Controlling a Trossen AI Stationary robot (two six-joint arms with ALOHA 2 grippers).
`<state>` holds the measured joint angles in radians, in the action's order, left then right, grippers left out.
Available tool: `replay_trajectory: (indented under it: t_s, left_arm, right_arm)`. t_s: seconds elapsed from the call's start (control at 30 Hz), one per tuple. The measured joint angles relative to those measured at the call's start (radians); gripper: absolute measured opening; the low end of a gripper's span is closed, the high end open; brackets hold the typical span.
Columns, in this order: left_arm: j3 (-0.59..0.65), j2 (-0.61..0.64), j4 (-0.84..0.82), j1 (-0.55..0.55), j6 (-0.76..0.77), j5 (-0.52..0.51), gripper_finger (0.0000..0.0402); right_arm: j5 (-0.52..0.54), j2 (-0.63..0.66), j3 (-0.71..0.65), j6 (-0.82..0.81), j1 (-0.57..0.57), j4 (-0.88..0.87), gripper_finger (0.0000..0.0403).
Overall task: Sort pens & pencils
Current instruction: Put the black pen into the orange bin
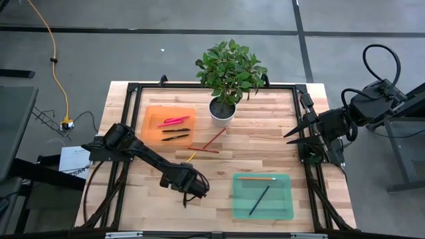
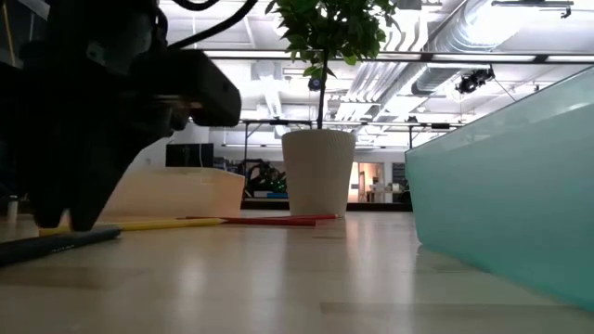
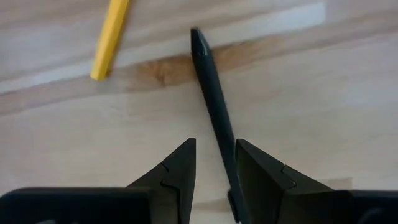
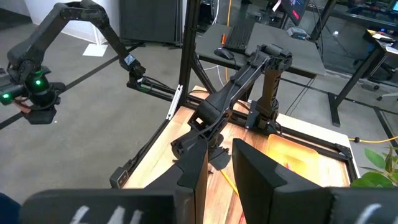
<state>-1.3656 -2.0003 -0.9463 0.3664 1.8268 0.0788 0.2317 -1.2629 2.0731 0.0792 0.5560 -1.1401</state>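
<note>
On the wooden surface [image 1: 265, 143] we see an orange tray [image 1: 151, 114] far left holding pink and dark pens [image 1: 174, 121], and a green tray [image 1: 285, 199] near right holding two pencils [image 1: 259, 200]. Sorting looks half done, we judge: red and yellow pencils [image 1: 214, 139] lie loose mid-surface. Our left hand [image 1: 188, 196] straddles a dark pen [image 3: 211, 99], fingers apart. Our right hand [image 1: 292, 134] waits far right, fingers slightly apart.

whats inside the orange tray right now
In the orange tray lie a bright pink pen and two dark pens below it, side by side. Nothing covers the tray from above; whether the pink is one pen or two can't be told.
</note>
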Motion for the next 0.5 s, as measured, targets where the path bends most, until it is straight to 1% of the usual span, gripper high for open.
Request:
replay_trajectory:
  t_s: [0.5]
  left_arm:
    - [0.005,-0.017,0.038,0.000,-0.009,0.004,0.0101]
  right_arm:
    - [0.000,0.000,0.000,0.000,0.000,0.000,0.0067]
